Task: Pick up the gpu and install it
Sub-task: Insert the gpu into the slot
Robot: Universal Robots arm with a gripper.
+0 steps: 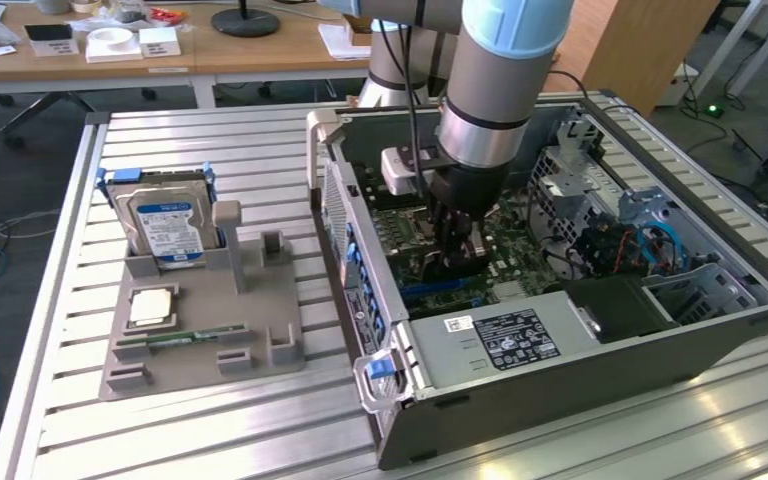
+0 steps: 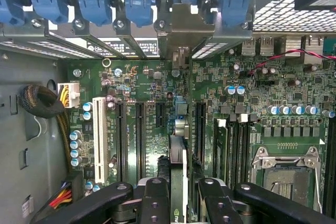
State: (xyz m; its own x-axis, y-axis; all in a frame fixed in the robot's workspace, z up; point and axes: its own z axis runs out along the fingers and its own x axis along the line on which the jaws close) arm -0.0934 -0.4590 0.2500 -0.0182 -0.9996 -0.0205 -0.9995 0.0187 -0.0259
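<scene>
Our black hand (image 2: 178, 195) grips the gpu (image 2: 177, 161), a thin green card, edge-on above the green motherboard (image 2: 262, 93) in the open grey computer case (image 1: 598, 385) on the slatted metal tabletop (image 1: 224, 420). We should keep it upright, line it up with one slot, and press evenly.

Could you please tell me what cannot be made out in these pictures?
- Face of the gpu: in the wrist view it is seen edge-on, and its near end is behind the pincer.
- Whether it is seated: in the exterior view the arm and the pincer block it.
- Label text on the drive: too small in the exterior view.
</scene>
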